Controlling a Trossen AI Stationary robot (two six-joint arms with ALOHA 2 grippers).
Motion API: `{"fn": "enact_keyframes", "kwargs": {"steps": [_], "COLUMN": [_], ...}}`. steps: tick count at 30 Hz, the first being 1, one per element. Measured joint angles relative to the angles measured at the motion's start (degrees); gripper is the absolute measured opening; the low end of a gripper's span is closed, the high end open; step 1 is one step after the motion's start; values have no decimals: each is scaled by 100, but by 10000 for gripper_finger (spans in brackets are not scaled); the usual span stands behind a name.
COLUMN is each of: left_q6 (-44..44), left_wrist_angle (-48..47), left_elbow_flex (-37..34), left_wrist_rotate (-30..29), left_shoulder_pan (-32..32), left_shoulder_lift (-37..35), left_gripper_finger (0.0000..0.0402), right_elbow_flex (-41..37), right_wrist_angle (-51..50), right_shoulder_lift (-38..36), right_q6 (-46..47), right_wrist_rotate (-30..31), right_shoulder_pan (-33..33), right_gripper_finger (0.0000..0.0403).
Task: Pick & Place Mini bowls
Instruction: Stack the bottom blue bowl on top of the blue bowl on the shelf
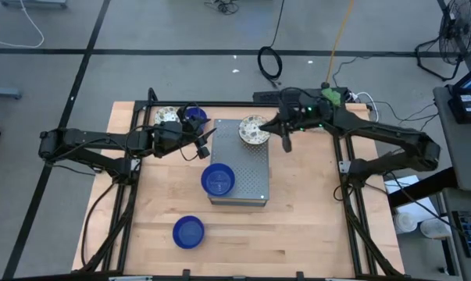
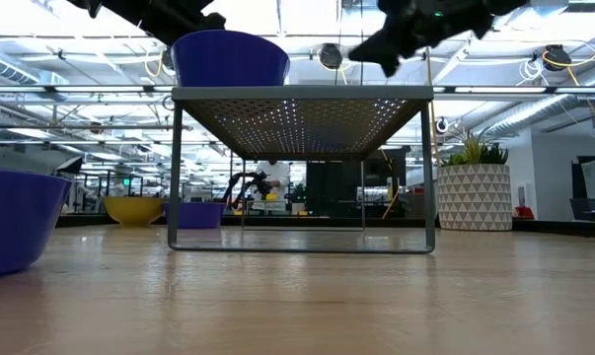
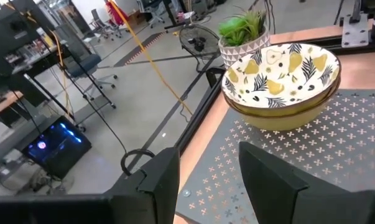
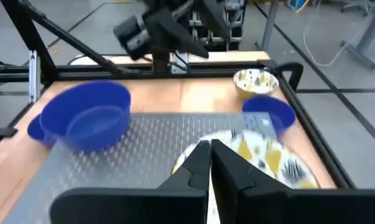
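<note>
Right gripper (image 1: 286, 144) above the far right part of the perforated metal stand (image 1: 255, 183), fingers (image 4: 196, 163) pressed nearly together with only a thin slit between them, holding nothing. Just beside it, toward the left arm, a patterned cream bowl (image 1: 253, 130) on the stand's far edge, appearing in the left wrist view as a leaf-and-pear patterned bowl nested in a second one. Nearer the front from there, a blue bowl (image 1: 218, 179) on the stand's left side, well clear of the fingers. Left gripper (image 1: 206, 148) at the stand's far left edge, fingers (image 3: 268, 180) spread apart and empty, aimed across the stand top at the patterned bowl. Behind the left gripper, off the stand on the wooden table (image 1: 313, 226), another blue bowl (image 1: 194, 115) and just beside it another patterned bowl (image 1: 167, 115), both near the table's far left corner. Farthest from both grippers, a further blue bowl (image 1: 188, 232) alone on the table near the front edge, left of the stand. At the table's far right corner in the low view, a white patterned pot with a green plant (image 2: 473, 195).
</note>
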Motion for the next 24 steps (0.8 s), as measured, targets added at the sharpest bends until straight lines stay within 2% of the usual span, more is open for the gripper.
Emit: {"fn": "enact_keyframes", "kwargs": {"steps": [3, 8, 15, 17, 21, 24], "left_q6": [-156, -174, -152, -151, 3, -156], "left_wrist_angle": [0, -135, -264, -419, -1347, -2293], "left_elbow_flex": [0, 0, 15, 105, 490, 968], "left_wrist_rotate": [-2, 0, 8, 198, 903, 1037], "left_shoulder_pan": [0, 0, -76, -188, -674, -1268], "left_shoulder_lift": [0, 0, 0, 0, 0, 0], "left_gripper_finger": [170, 170, 170, 170, 170, 170], "right_elbow_flex": [-432, -1182, -2214, -2466, -2859, -3000], "right_wrist_angle": [122, 145, 1356, 1728, 2348, 2605], "right_shoulder_lift": [-459, -1152, -1794, -1927, -2097, -2167], "right_q6": [0, -217, -338, -424, -503, -579], "right_wrist_rotate": [220, 1190, 1309, 1310, 1308, 1308], "right_shoulder_pan": [-81, -129, -126, -126, -126, -126], "right_gripper_finger": [1, 1, 1, 1, 1, 1]}}
